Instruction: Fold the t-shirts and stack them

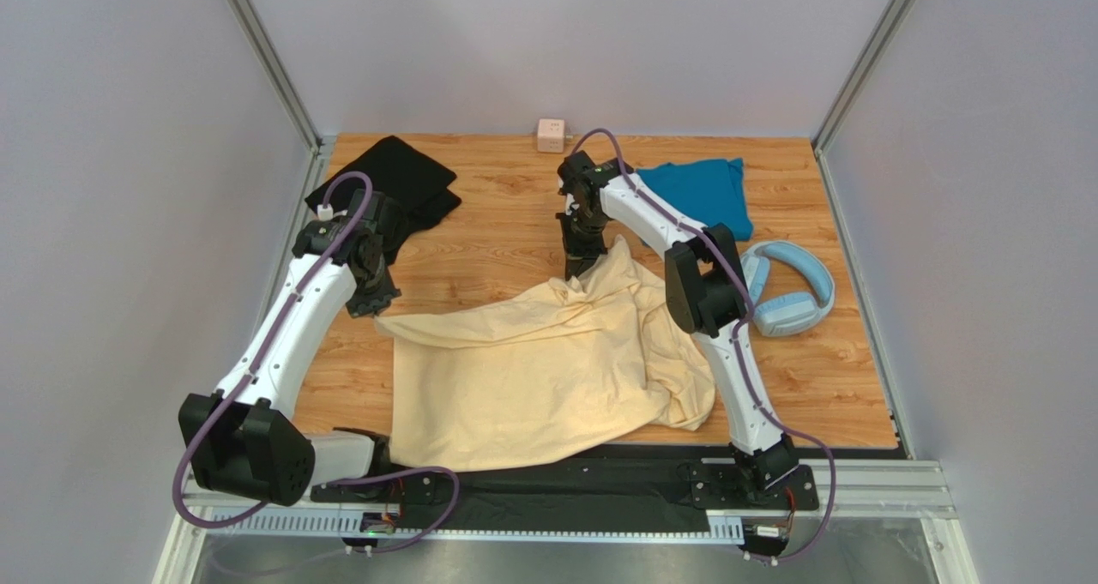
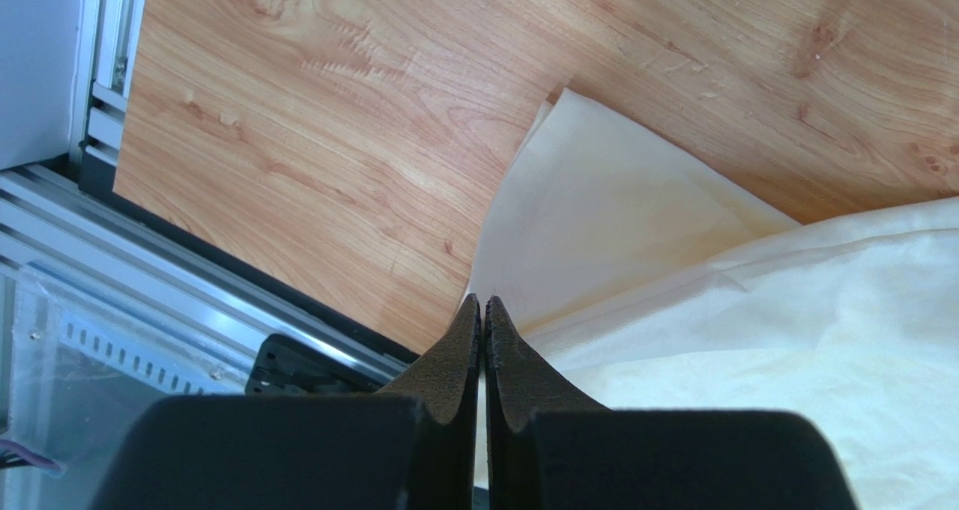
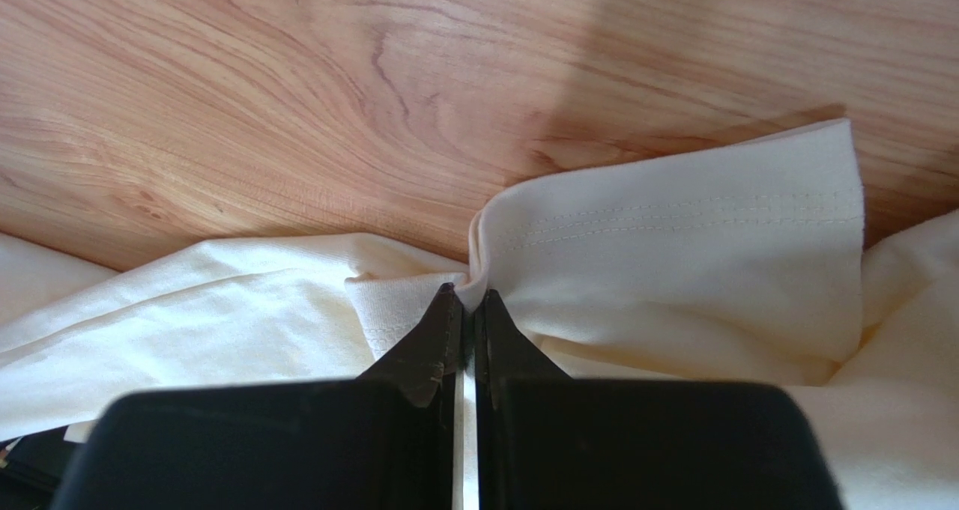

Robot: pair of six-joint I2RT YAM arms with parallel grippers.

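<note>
Cream-yellow soft cloth t-shirt [image 1: 529,372] lies rumpled by the wooden table's [image 1: 516,243] near edge; your left gripper [image 2: 483,308] pinches its left corner, and your right gripper [image 3: 471,297] pinches a hemmed fold at its far side. Limp and light, it will likely sag and drag, so grip hems and corners. The black cloth t-shirt [image 1: 393,185] lies at the far-left corner, the teal cloth t-shirt [image 1: 703,188] far-right; no container shows.

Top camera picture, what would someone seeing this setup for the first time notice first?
The big cream-yellow t-shirt lies rumpled across the near middle of the wooden table. The left gripper is shut on its far-left corner and the right gripper on a bunched fold at its far edge. A black t-shirt sits in the far-left corner, a teal t-shirt far right, and light-blue headphones just nearer than it.
</note>
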